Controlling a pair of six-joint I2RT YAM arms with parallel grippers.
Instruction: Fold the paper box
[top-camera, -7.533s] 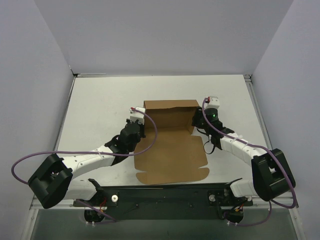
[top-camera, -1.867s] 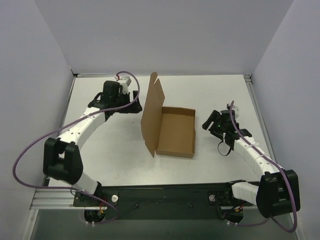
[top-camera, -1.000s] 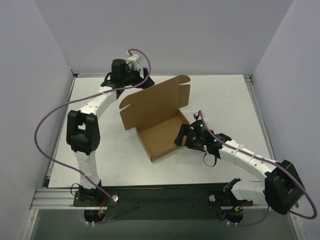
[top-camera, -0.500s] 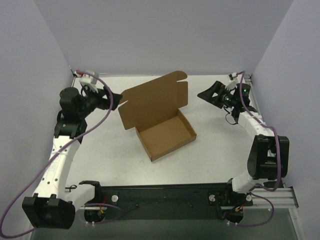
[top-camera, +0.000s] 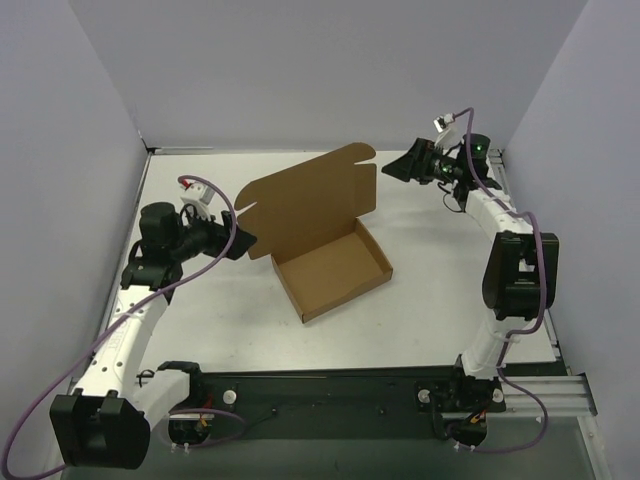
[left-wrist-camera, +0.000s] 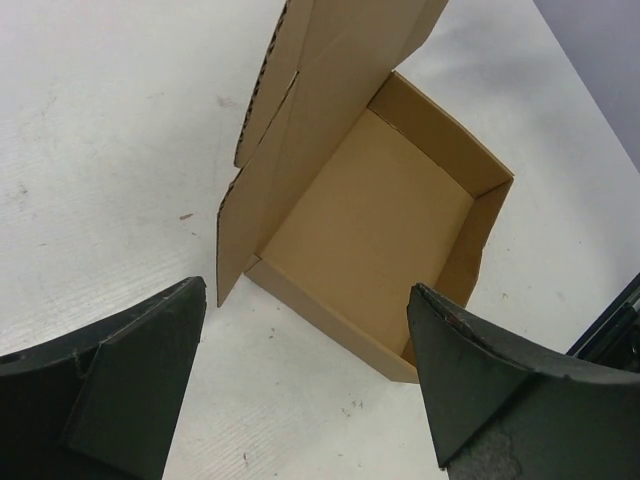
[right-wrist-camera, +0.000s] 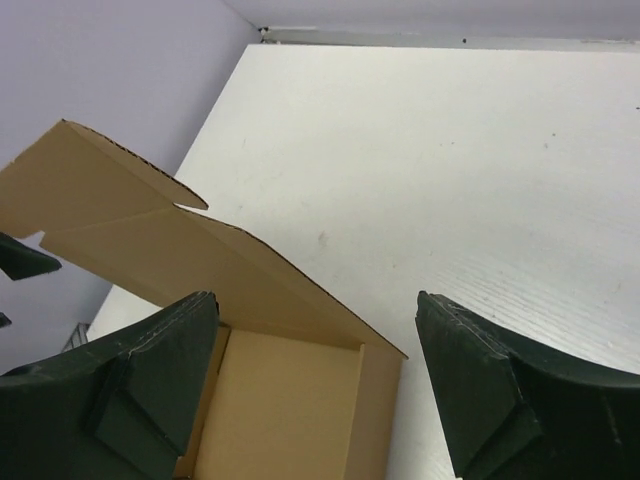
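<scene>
The paper box (top-camera: 335, 270) is a brown cardboard shallow tray lying at an angle mid-table, its lid (top-camera: 310, 200) standing up along the far-left side with flaps spread. My left gripper (top-camera: 240, 242) hovers open just left of the lid's near-left flap, apart from it. In the left wrist view the gripper (left-wrist-camera: 308, 290) frames the tray (left-wrist-camera: 370, 220), which holds nothing. At the far right my right gripper (top-camera: 395, 168) is raised, open, pointing at the lid's top right corner without touching. The right wrist view shows that gripper (right-wrist-camera: 316, 297) above the lid (right-wrist-camera: 150, 240) and tray floor (right-wrist-camera: 280, 400).
Lavender walls (top-camera: 320, 70) close the white table (top-camera: 200, 300) on the left, back and right. A black rail (top-camera: 330, 385) with the arm bases runs along the near edge. Purple cables (top-camera: 60, 390) loop off both arms.
The left gripper has come forward and right, close to the lid's left flap. The right arm has pulled away from the tray, up to the far right. The box stays put.
</scene>
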